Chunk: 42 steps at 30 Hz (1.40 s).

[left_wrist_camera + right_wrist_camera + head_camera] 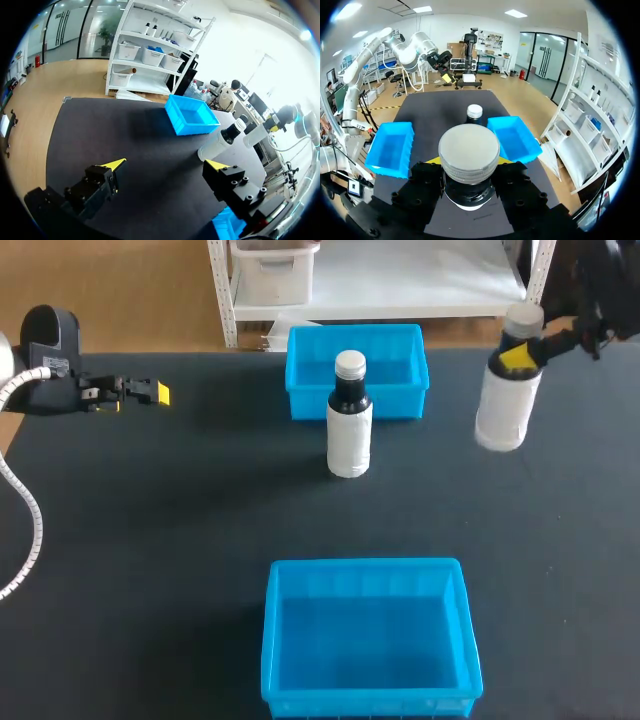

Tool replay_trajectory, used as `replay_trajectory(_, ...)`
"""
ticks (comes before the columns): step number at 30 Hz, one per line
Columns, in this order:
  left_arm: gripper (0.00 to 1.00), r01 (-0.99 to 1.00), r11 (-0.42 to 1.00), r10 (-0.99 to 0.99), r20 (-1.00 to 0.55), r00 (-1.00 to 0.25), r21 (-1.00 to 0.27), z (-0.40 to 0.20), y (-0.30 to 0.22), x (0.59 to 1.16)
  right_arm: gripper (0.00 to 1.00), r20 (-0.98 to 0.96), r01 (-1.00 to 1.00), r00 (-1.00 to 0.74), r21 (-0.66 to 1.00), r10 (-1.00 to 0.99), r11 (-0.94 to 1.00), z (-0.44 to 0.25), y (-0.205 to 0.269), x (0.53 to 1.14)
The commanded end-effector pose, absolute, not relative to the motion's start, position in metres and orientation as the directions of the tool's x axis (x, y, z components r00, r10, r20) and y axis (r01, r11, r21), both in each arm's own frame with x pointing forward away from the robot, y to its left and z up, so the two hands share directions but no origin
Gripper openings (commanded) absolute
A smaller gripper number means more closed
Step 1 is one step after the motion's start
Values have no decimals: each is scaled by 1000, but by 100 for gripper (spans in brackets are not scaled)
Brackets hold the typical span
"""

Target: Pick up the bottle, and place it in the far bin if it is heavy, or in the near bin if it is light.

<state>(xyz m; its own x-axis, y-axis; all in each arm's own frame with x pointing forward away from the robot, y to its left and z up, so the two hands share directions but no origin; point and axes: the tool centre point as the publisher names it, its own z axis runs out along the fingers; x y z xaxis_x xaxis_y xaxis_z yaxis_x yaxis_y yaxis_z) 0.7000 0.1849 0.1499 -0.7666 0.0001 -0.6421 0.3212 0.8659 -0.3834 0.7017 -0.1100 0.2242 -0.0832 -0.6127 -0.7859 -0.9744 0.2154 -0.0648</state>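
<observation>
A white-wrapped bottle with a grey cap [507,400] hangs above the table's far right, my right gripper [516,361] shut on its neck. In the right wrist view its cap [469,151] fills the space between the fingers of the right gripper [469,163]. A second bottle [349,422], dark with a white label, stands upright just in front of the far bin [300,370], and the near bin [275,640] sits at the front. My left gripper [150,393] rests at the far left, open with nothing in it, as the left wrist view of the left gripper [165,165] shows.
Both blue bins hold nothing. The standing bottle [474,112] lies ahead of the held one, between the near bin [390,149] and the far bin [514,136]. From the left wrist I see the far bin [190,116] and both bottles to its right.
</observation>
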Motion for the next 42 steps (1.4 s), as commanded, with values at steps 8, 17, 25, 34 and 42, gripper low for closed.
replay_trajectory(8,100,321,866,0,-642,-767,-383,150,185,700,0,-795,-993,-40,-34,-606,110,232,-112,781)
replay_trajectory(17,100,321,866,0,-642,-767,-383,150,185,700,0,-800,-994,-37,-30,-598,101,247,-87,815)
replay_trajectory(25,100,321,866,0,-642,-767,-383,150,185,700,0,-806,-994,-42,-23,-590,103,255,-49,846)
replay_trajectory(34,100,321,866,0,-642,-767,-383,150,185,700,0,-804,-996,-55,-1,-592,94,243,12,872)
replay_trajectory(42,100,321,866,0,-642,-767,-383,150,185,700,0,-805,-995,-77,22,-589,101,226,58,896)
